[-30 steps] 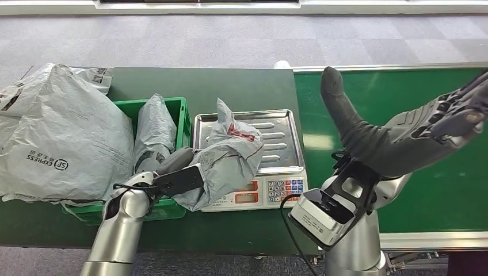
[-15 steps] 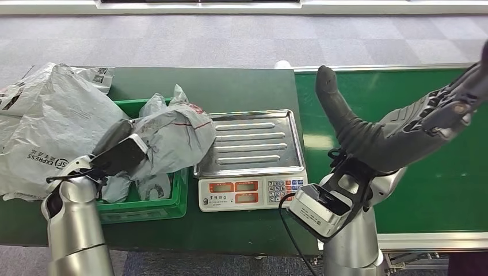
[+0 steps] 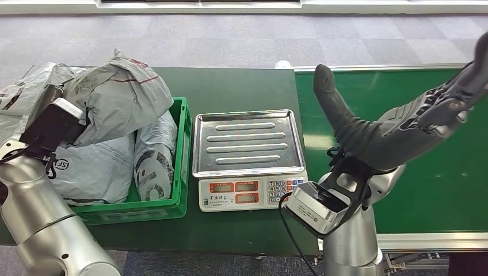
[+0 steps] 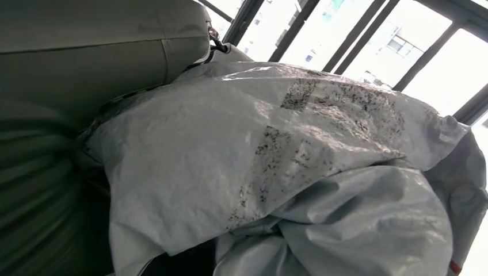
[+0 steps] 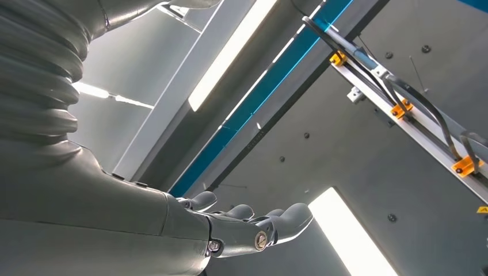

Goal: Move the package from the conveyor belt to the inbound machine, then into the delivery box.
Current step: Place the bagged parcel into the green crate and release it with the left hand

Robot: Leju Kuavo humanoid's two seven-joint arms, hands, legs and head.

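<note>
Other parcels, a dark green table and a grey floor

We see a large grey SF Express bag [image 3: 95, 167] lying at the left, partly in the crate, with a rolled grey parcel [image 3: 154, 155] upright just to its right. Both sit over the dark green table [image 3: 230, 86], and grey carpet tiles [image 3: 230, 40] stretch across the far side. Through the wrist views we see bright windows [image 4: 368, 46] and ceiling light strips [image 5: 230, 57].
</note>
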